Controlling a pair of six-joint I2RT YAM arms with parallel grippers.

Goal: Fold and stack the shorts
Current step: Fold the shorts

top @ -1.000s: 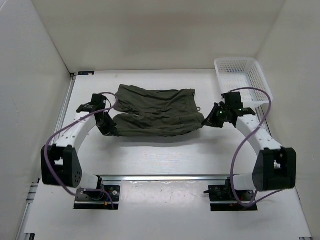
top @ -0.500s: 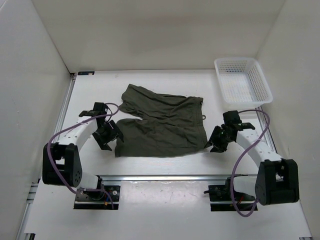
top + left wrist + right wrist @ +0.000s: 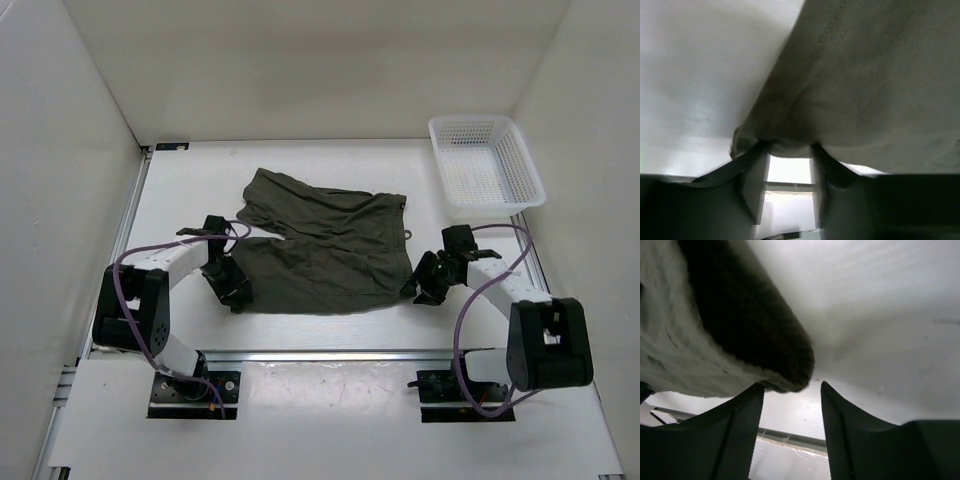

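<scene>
From my station I saw the shorts (image 3: 325,245) spread flat on the counter (image 3: 300,325), about midway between the two arms, with the waistband toward the right and one leg reaching up to the far left. The white mesh basket (image 3: 485,165) sat in the far right corner, well apart from the cloth. The left claw (image 3: 232,287) was low at the near left corner of the shorts. On its wrist camera the two fingers (image 3: 752,185) stood apart with bright counter showing between them, and the stitched hem lay across their tips, unpinched as far as I could tell. The right claw (image 3: 418,285) was down at the near right corner. Its fingers (image 3: 740,430) were parted too, with nothing in the gap and a rolled edge of the fabric just beyond the tips.
</scene>
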